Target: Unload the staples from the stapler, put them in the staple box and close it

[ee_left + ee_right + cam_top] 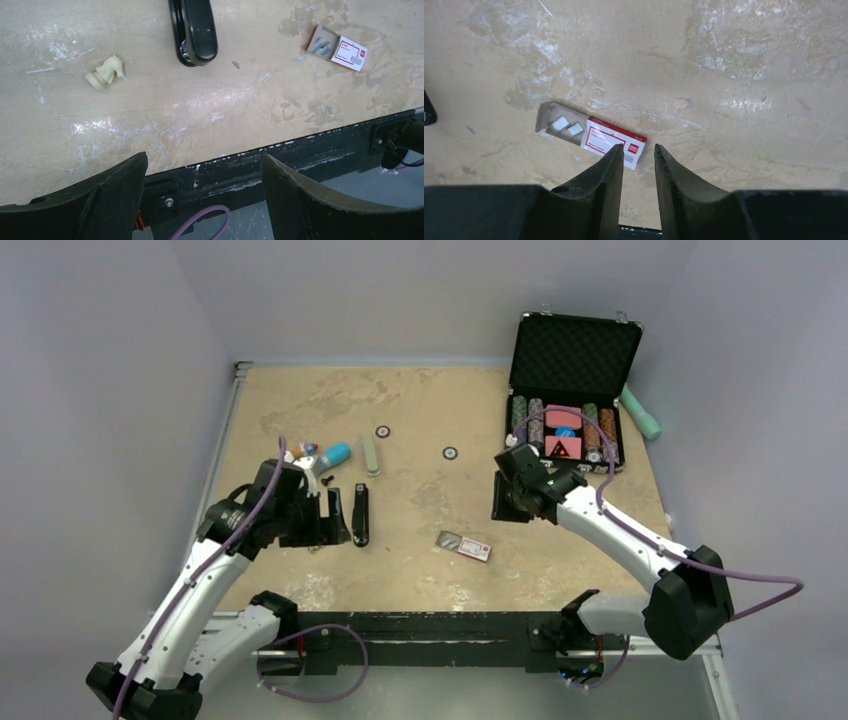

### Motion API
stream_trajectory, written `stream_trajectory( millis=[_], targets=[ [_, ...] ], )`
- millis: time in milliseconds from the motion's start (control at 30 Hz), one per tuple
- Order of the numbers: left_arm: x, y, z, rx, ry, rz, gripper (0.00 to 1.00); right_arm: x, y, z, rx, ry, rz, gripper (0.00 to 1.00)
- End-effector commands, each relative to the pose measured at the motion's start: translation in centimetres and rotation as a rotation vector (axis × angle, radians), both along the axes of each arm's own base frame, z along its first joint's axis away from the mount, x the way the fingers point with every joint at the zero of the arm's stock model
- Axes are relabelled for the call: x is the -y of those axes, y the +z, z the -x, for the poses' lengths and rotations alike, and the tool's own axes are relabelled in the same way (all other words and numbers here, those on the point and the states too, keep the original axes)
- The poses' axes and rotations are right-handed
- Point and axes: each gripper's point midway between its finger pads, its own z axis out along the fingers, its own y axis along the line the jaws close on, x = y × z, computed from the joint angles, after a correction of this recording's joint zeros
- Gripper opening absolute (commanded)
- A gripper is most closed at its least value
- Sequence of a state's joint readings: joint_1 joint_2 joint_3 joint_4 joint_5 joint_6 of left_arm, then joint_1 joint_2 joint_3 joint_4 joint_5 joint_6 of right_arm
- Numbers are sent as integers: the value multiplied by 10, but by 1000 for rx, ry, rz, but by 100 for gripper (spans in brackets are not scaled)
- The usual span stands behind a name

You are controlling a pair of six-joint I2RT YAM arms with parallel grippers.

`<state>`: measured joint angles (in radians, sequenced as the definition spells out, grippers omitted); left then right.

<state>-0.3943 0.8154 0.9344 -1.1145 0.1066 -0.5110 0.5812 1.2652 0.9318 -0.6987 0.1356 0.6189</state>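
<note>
The black stapler (360, 514) lies closed on the tan table, left of centre; its end shows at the top of the left wrist view (196, 30). My left gripper (318, 525) is just left of the stapler, open wide and empty (204, 165). A red and white staple box (466, 545) lies open mid-table, with loose staple strips in its tray (566, 125); it also shows in the left wrist view (337, 47). My right gripper (515, 502) hovers to the right of the box, its fingers a narrow gap apart and empty (639, 150).
An open black case of poker chips (570, 390) stands at the back right, with a teal object (642, 412) beside it. Small toys (320, 455) and a green bar (371, 453) lie behind the stapler. A cream chess knight (106, 73) lies near the left gripper. The black front rail (310, 150) is close.
</note>
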Motion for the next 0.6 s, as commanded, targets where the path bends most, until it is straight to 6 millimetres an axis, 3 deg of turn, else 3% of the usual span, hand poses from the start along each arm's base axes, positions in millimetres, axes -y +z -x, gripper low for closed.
stream_trajectory(
  millis=[0,133,367,433,567],
  targets=[
    [27,4,-21,41,-93,69,85,12,-9,12,-31,-69,12,31],
    [53,-1,-38,27,-156,73,80,11,-22,26,-75,-41,-3,21],
    [98,-24,-62,-38,-265,55,73,10,-52,53,-186,-9,-28,16],
    [107,-31,-69,-56,-280,57,67,9,-55,56,-197,-12,-38,14],
    [127,-50,-80,-113,-324,44,47,7,-67,62,-232,-20,-54,3]
  ],
)
